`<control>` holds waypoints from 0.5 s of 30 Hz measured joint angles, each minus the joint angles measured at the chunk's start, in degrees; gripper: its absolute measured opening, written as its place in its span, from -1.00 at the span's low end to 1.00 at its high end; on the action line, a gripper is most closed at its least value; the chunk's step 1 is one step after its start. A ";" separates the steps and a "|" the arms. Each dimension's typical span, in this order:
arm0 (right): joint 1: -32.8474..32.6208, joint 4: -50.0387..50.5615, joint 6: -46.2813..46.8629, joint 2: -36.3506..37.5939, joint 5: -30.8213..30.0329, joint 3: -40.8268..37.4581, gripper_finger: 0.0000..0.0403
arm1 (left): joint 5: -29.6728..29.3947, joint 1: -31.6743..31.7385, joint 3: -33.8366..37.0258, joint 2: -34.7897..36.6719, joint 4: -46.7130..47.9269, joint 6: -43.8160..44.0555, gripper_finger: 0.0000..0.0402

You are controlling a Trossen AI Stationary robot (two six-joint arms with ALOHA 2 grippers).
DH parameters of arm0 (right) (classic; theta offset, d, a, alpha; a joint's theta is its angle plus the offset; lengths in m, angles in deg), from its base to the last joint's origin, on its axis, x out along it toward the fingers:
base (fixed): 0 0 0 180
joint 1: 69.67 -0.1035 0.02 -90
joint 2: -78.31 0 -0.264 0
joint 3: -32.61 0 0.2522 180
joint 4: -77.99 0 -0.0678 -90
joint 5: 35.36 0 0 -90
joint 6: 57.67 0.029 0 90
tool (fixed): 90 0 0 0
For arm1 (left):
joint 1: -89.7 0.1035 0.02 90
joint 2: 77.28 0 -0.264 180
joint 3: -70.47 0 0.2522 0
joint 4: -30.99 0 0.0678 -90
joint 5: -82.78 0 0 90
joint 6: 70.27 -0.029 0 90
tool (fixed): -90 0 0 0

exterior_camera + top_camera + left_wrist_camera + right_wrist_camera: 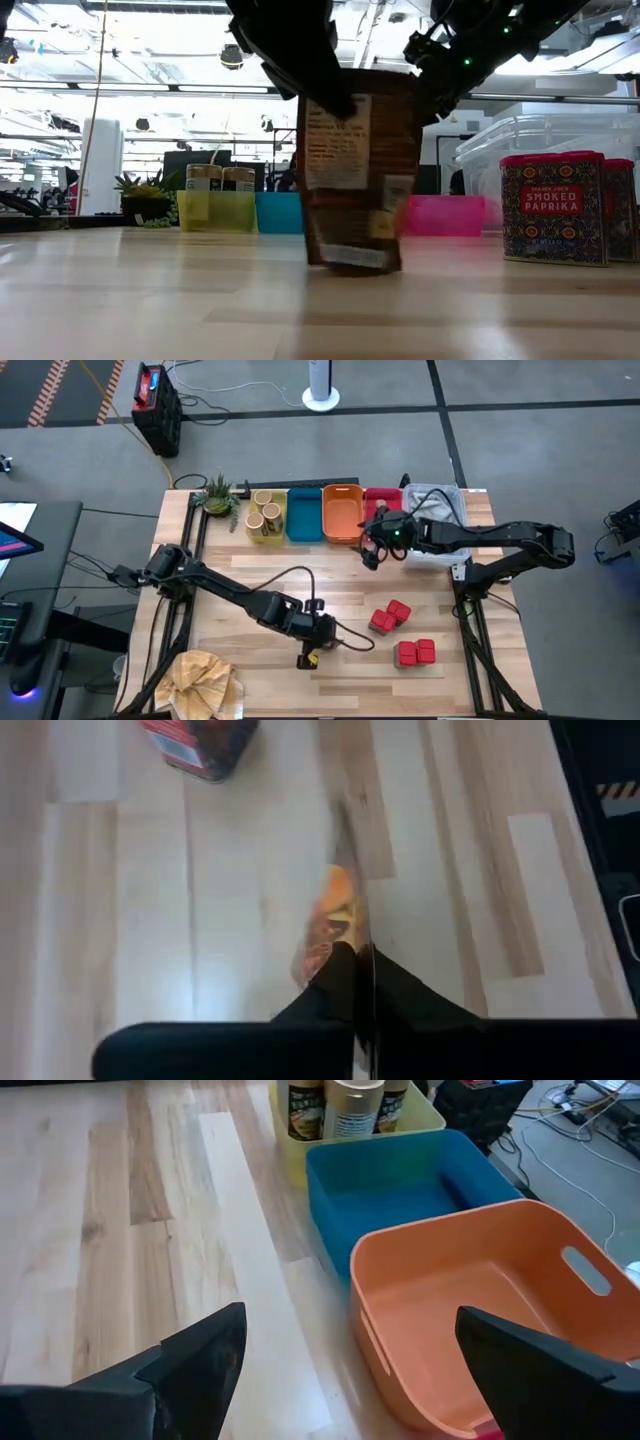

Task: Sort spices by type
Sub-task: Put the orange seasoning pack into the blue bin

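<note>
My left gripper [309,653] is near the table's near edge, shut on the dark-tan packet [350,180]. The packet hangs upright with its lower edge [352,264] close to the wood; I cannot tell whether it touches. My right gripper [374,548] is open and empty, hovering in front of the orange tray [470,1310]. Several red boxy packs [402,634] stand on the table's right half; one reads smoked paprika [555,205]. Pale round tubs with yellowish tops [264,512] stand in the yellow tray [277,530]. My left gripper pinches the dark-tan packet's top edge [347,925] between its two shut fingers [400,995], coming from above and pointing down. In the wrist view the packet shows edge-on as a thin sheet. It hangs upright below the fingers.
Yellow, blue [304,515], orange and red [382,498] trays line the far edge. A clear plastic bin [437,500] sits to their right and a small plant [217,494] to their left. A yellowish-tan cloth [204,680] lies at the near left corner. Bare wood spans the middle.
</note>
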 joint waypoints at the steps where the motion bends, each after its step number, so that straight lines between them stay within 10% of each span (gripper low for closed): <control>1: -0.19 0.00 -0.01 0.00 -0.01 0.00 0.91 | -0.04 0.32 0.00 0.71 0.78 -0.45 -0.99; 15: -3.56 -0.97 0.22 3.83 0.12 0.00 0.91 | -14.97 6.25 0.00 14.97 11.56 -5.35 -1.00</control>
